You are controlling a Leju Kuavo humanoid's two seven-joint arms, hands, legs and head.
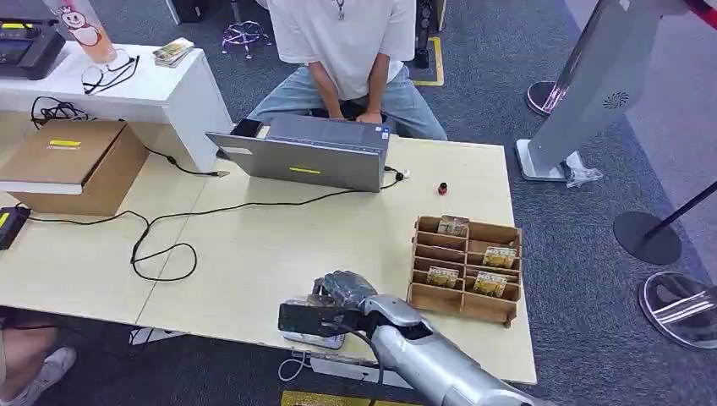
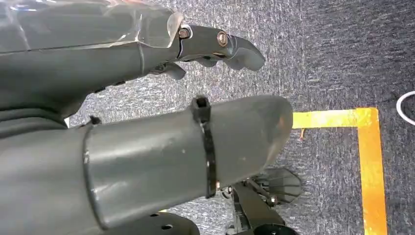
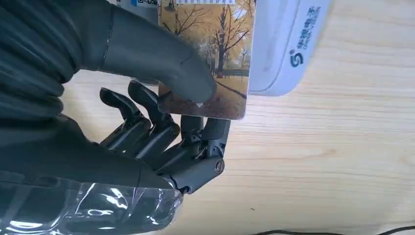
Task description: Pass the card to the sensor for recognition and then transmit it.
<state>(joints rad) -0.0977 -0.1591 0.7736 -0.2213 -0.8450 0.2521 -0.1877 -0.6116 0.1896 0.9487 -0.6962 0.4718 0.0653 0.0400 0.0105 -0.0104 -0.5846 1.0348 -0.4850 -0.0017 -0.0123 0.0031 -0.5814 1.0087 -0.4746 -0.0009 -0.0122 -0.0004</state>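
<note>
My right hand (image 1: 342,292) hovers at the table's near edge over the white card sensor (image 1: 314,337). In the right wrist view the thumb (image 3: 161,58) pins a card (image 3: 215,44) printed with autumn trees against the darker fingers (image 3: 166,132). The card is held just over the white sensor (image 3: 284,44), which carries blue lettering. My left hand (image 2: 147,98) hangs beside me above grey carpet, fingers loosely extended, nothing in it.
A wooden slotted card rack (image 1: 465,266) holding several cards stands right of my hand. A person (image 1: 342,51) sits behind an open laptop (image 1: 304,156) at the far side. A black cable (image 1: 161,245) loops over the table's left part. A cardboard box (image 1: 72,165) sits at left.
</note>
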